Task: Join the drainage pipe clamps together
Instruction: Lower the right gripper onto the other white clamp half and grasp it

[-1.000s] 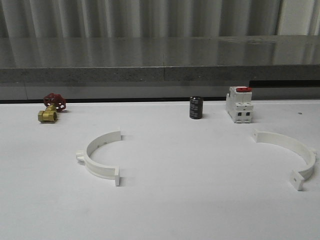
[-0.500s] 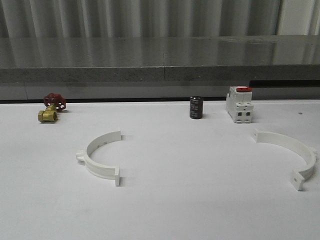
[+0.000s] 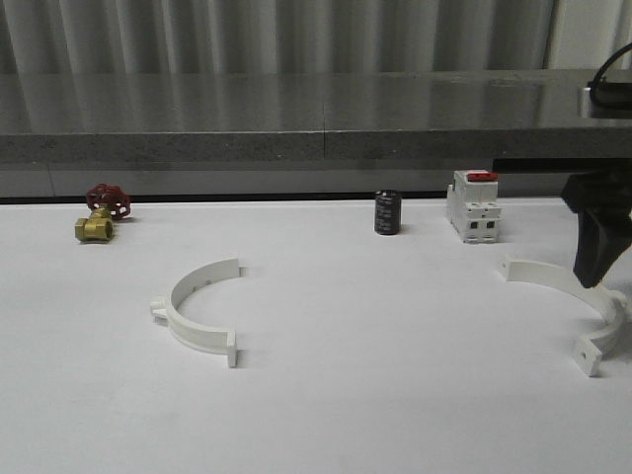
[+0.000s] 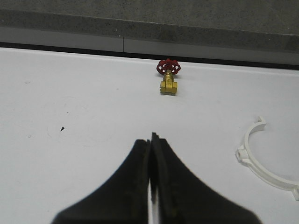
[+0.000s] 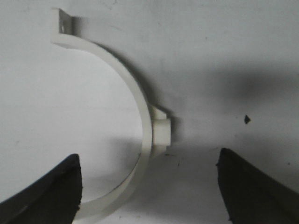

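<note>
Front view places the right gripper (image 3: 595, 259) at the far right edge of the white table (image 3: 395, 395), its dark body hanging down from above with the tips just over the back of the right clamp half (image 3: 578, 304). Whether the tips touch the plastic cannot be told from here. Right wrist view looks straight down on that same half-ring (image 5: 135, 121): the two black fingers (image 5: 51, 191) stand wide apart, spread to either side of the arc near its small outer lug, gripping nothing. One plain upright end tab of this half shows clearly.

Left wrist view shows the left gripper (image 4: 152, 186) with its dark jaws pressed together, only a thin seam between them, nothing clamped inside. It hangs above bare table, well apart from the brass valve with red handwheel (image 4: 168, 78) beyond it.

The left clamp half (image 3: 199, 314) lies flat on the table, well apart from the right one, their open sides facing each other. Along the back edge stand the valve (image 3: 102, 213), a small black cylinder (image 3: 387, 212) and a white switch with red top (image 3: 473, 205).
</note>
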